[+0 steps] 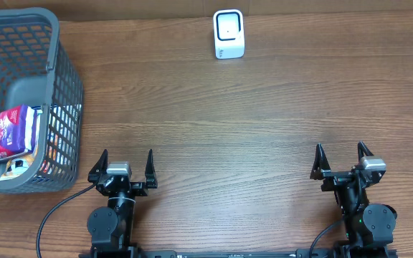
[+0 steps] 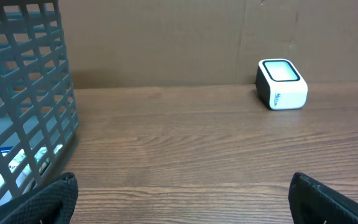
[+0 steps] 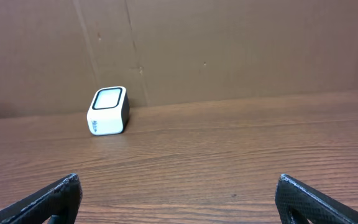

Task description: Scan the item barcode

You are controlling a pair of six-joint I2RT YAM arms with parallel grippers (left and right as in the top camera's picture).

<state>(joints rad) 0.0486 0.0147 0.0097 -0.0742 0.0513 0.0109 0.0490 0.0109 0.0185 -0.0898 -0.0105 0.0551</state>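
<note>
A purple and red packet, the item, lies inside the grey basket at the left. The white barcode scanner stands at the far edge of the table; I also see the scanner from the left wrist and the scanner from the right wrist. My left gripper rests open near the front edge, just right of the basket, nothing between its fingers. My right gripper is open at the front right, also empty. In the wrist views the left gripper and right gripper show only bare wood between their tips.
The basket wall fills the left of the left wrist view, with more packaged goods inside it. A brown cardboard wall backs the table behind the scanner. Wood tabletop spans between grippers and scanner.
</note>
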